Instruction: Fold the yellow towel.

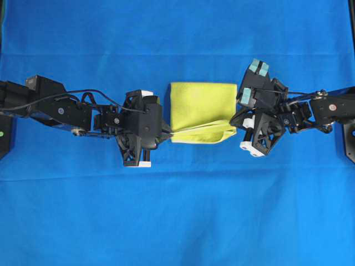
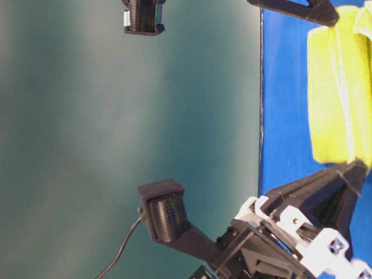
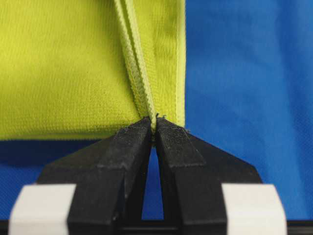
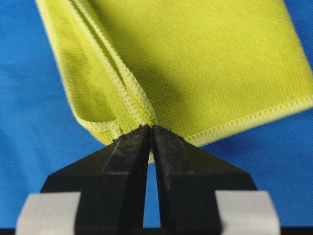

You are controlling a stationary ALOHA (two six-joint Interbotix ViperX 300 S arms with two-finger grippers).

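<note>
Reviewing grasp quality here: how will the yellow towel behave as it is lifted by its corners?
Probably floppy: the yellow towel sags between the left gripper and right gripper. Likely light, since thin pinched hems carry it. Its textured weave should resist slipping.

The yellow towel (image 3: 63, 68) is soft matt cloth with a fine, slightly fuzzy weave; its hem (image 4: 254, 117) is paler, with ridged overlock stitching. The blue table cover (image 1: 177, 210) is also matt fabric — a finer, flatter knit, faintly creased. The left gripper (image 3: 154, 128) and right gripper (image 4: 150, 131) have matt black plastic fingers with a grainy, layered surface and fluff at the tips — behind them sit smooth white plastic blocks (image 3: 41, 208).
</note>
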